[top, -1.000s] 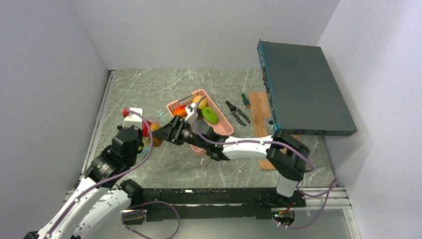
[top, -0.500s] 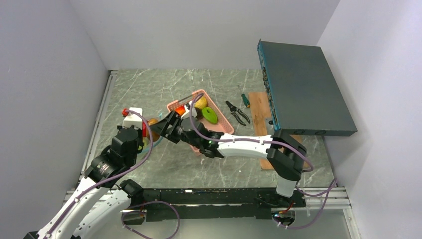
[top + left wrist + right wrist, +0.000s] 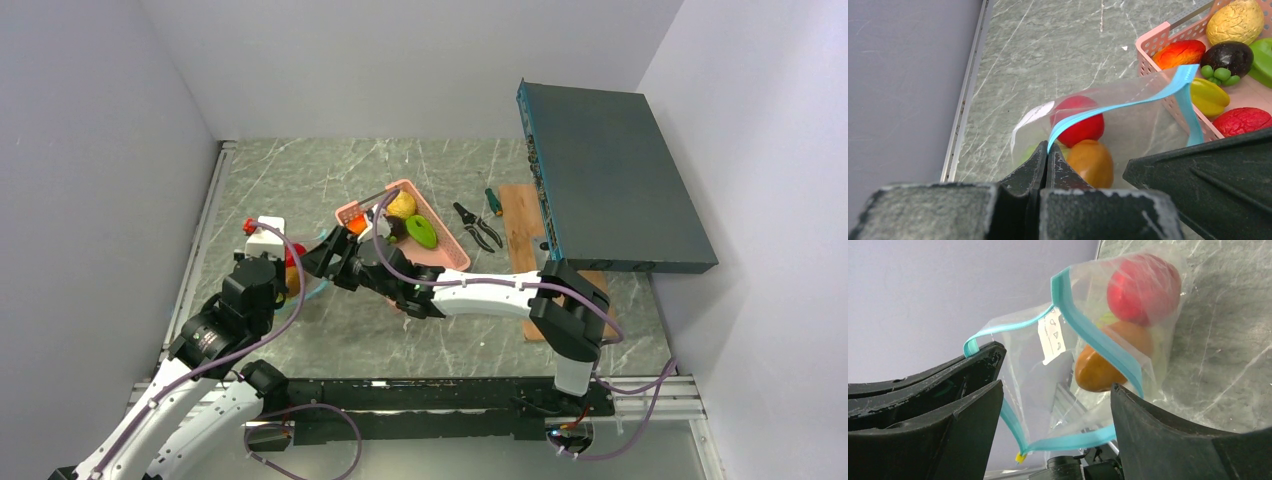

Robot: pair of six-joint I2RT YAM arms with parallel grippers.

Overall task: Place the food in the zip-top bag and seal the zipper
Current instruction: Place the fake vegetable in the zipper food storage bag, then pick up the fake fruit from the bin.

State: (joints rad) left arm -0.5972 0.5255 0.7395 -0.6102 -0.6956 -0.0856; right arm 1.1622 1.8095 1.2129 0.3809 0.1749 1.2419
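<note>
Clamping the zipper (image 3: 1108,107) edge, left gripper (image 3: 1047,152) is closed; right gripper (image 3: 1055,382) gapes wide, empty.

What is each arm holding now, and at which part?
The left jaws pinch the clear floppy plastic zip-top bag by the middle of one side of its teal-blue zipper strip. The right jaws stand open, holding nothing.

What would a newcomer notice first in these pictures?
The clear zip-top bag at the table's left, pinched at its teal zipper by the shut left gripper, with a red piece and an orange piece inside. The open right gripper stands at its mouth. Beside it a pink basket holds more food.
</note>
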